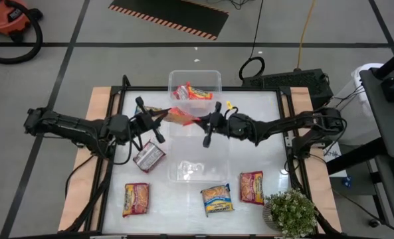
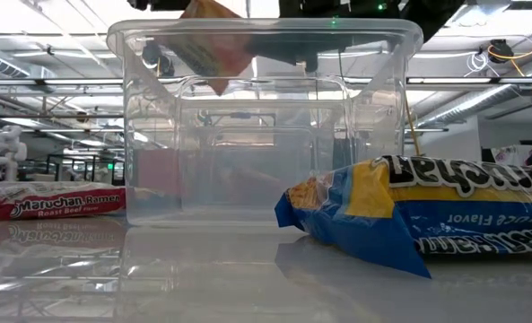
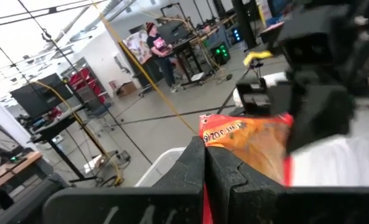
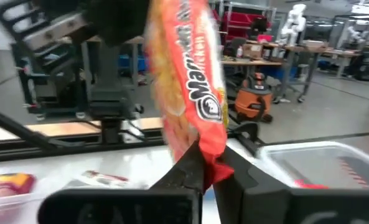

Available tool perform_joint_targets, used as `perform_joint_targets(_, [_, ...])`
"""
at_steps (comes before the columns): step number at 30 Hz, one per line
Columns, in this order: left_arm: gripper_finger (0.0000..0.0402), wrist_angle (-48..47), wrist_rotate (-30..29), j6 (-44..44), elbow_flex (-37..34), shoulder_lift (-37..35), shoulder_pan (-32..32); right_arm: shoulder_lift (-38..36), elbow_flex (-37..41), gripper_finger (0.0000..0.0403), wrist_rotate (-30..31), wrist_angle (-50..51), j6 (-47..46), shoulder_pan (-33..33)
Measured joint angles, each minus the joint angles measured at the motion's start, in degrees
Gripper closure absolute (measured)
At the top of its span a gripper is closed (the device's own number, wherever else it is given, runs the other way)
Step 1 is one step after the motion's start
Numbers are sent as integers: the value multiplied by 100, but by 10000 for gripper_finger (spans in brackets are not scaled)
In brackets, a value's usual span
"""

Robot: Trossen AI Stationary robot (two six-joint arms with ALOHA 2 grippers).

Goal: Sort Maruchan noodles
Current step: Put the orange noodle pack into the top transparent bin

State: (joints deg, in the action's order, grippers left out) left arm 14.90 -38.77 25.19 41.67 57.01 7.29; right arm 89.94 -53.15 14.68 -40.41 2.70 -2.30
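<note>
An orange Maruchan packet hangs in the air between both grippers, above the clear middle bin. My left gripper is shut on its left end and my right gripper on its right end. The low view shows the packet high above the bin rims. Another red-orange packet lies in the far bin. Flat on the table lie a silver-red packet, an orange one, a blue-yellow one and a red one. My left gripper pinches the orange packet's left end between its two shut fingers, reaching level from the table's left. The packet is lifted clear and stretches away toward the other gripper. My right gripper pinches the packet's opposite end, at its crimped edge, between two shut fingers, coming level from the table's right. The packet stands up from the fingers in the right wrist view, clear of the table and bins.
Three clear bins stand in a row down the table's middle; the near bin has no packet in it. A potted plant sits at the near right corner. Table lies left and right of the bins.
</note>
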Motion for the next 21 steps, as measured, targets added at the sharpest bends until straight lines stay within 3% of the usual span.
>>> perform_joint_targets(5, [401,50,167,231,0,11,-357,-439,0,400,-426,593,102,-445])
perform_joint_targets(9, [401,216,790,252,0,105,-813,-674,-4,401,-932,814,56,-874])
perform_joint_targets(17, [401,838,1162,516,-2,664,-1795,-728,-105,402,-1745,974,-201,-1782])
perform_joint_targets(21, [401,1291,1738,494,-2,1017,-2305,-733,-333,402,-1889,1084,-157,-2164])
